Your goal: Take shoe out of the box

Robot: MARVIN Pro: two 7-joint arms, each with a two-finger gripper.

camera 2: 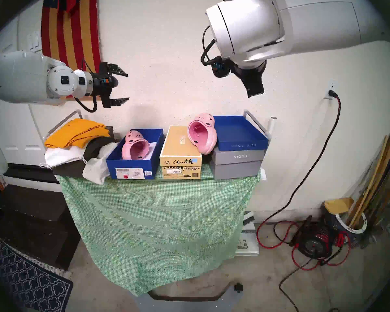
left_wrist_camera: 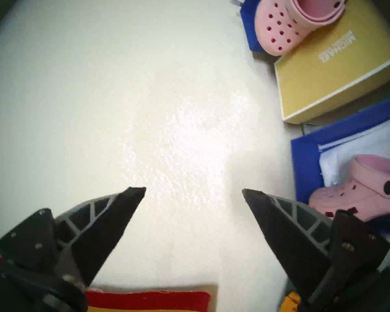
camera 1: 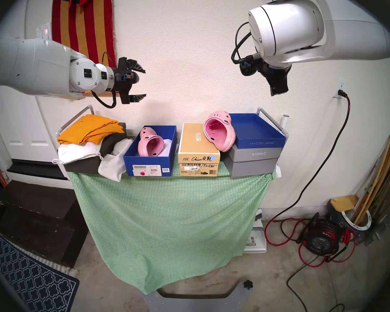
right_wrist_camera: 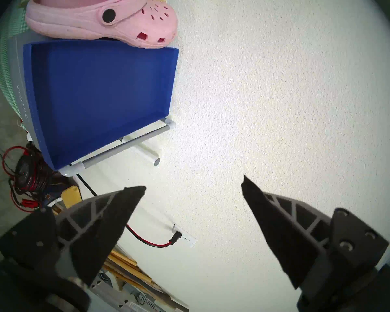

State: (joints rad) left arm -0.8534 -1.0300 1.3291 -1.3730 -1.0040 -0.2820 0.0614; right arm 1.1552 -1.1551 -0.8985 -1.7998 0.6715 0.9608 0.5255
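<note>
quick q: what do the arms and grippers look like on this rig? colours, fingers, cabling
Both arms have glossy white rounded shells. The left gripper and right gripper are black, each with two pointed wedge fingers backed by grey triangular lattice ribs. A black cable loops beside each wrist, ending at a blue-and-orange connector.

Two pink clogs (camera 1: 150, 142) (camera 1: 220, 133), four boxes (camera 1: 150, 157) (camera 1: 198, 151) (camera 1: 252, 163) (camera 1: 86, 164)
</note>
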